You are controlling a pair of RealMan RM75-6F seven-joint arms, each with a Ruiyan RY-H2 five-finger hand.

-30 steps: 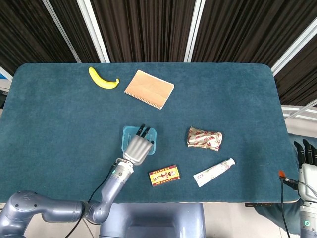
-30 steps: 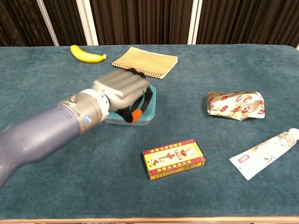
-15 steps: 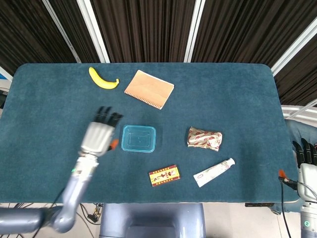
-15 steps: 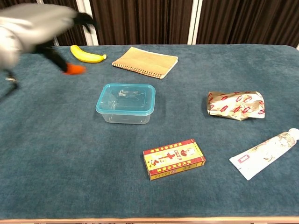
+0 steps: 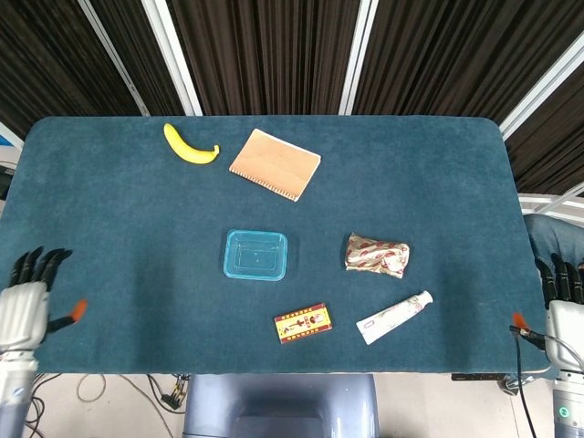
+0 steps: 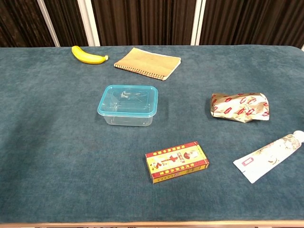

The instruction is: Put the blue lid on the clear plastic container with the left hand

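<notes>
Lid (image 6: 128,99) of blue plastic is sitting flush on the clear plastic container (image 6: 127,117) near the middle of the teal table (image 5: 109,219). The robot's left hand (image 5: 26,301) is raised above the left part of the table, well apart from the container, fingers extended and holding nothing. Its right hand (image 5: 564,306) is showing only partly at the right edge of the head view, fingers pointing up; it is open and holding nothing. A banana (image 6: 88,55) and a spiral notebook (image 6: 148,63) are lying at the far side. A crumpled foil packet (image 6: 240,107), a red and yellow box (image 6: 176,161) and a tube (image 6: 270,156) are lying to the container's right.
</notes>
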